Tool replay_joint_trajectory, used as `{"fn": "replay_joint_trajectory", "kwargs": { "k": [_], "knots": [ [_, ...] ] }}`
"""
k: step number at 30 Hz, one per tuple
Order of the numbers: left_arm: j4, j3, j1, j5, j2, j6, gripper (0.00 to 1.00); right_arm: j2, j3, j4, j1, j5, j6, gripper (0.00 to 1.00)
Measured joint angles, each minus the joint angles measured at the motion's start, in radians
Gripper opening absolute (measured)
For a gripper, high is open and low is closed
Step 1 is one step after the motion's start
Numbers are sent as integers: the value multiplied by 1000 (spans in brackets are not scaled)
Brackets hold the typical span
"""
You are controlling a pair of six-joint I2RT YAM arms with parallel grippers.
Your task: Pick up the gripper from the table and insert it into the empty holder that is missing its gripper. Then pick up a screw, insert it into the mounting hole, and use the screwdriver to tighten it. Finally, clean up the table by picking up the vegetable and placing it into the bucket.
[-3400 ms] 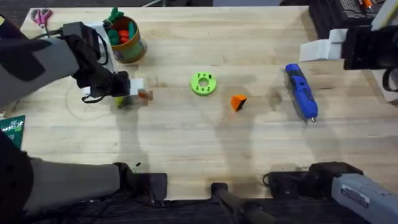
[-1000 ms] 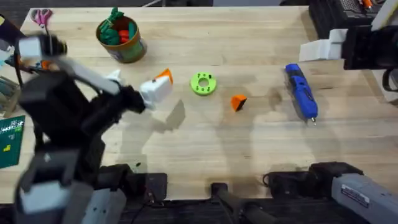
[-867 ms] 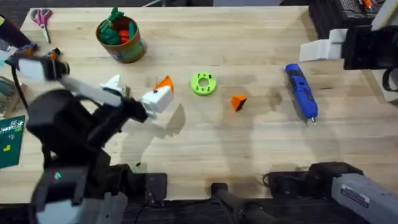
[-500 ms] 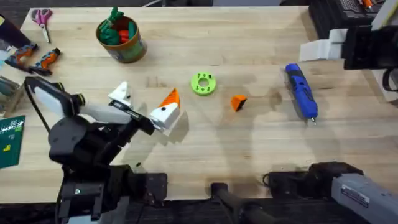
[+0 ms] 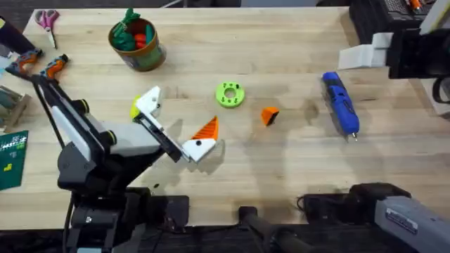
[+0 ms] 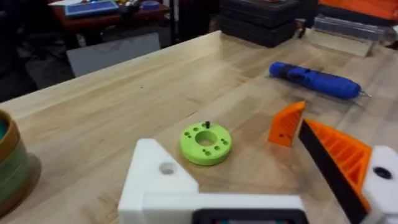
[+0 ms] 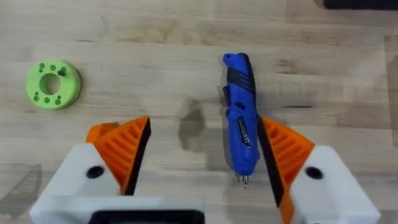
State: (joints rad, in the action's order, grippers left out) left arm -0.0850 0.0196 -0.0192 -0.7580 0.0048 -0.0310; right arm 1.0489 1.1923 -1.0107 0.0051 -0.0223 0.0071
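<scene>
The loose orange gripper [image 5: 269, 116] [image 6: 286, 124] lies on the table right of the green ring [image 5: 230, 94]. My left gripper [image 5: 177, 121] [image 6: 239, 142] hovers open left of the ring. One finger is the bare white holder [image 5: 148, 102] [image 6: 155, 177]; the other carries an orange pad [image 5: 207, 129]. A yellow bit, perhaps the vegetable [image 5: 134, 109], peeks out beside the holder. The blue screwdriver [image 5: 341, 103] [image 7: 241, 121] lies at the right, far below my open right gripper [image 7: 205, 146]. The bucket [image 5: 138, 43] stands at the back left.
A small dark screw [image 6: 207, 125] stands upright on the green ring [image 6: 206, 144]. Red and green toy vegetables sit in the bucket. Orange-handled tools [image 5: 43, 65] and scissors [image 5: 47, 19] lie at the left edge. Black cases [image 5: 380, 17] stand at the back right.
The left arm left the spot near the bucket, swung right and up, and now holds its open gripper near the green ring. The right arm and the other objects stayed put.
</scene>
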Motion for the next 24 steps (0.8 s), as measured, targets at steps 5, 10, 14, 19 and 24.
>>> {"fn": "replay_joint_trajectory", "kwargs": {
  "k": [5, 10, 14, 19, 24],
  "knots": [
    [45, -7, -20, -54, 0, -29, 986, 0, 0, 0, 0, 0, 0, 994],
    [73, -8, -50, -78, 0, -36, 986, 0, 0, 0, 0, 0, 0, 994],
    [6, -8, -50, -88, 0, 22, 986, 0, 0, 0, 0, 0, 0, 994],
    [2, -8, -50, -105, 1, 56, 986, 0, 0, 0, 0, 0, 0, 994],
    [2, -8, -50, -114, 1, 67, 986, 0, 0, 0, 0, 0, 0, 994]
  ]
}}
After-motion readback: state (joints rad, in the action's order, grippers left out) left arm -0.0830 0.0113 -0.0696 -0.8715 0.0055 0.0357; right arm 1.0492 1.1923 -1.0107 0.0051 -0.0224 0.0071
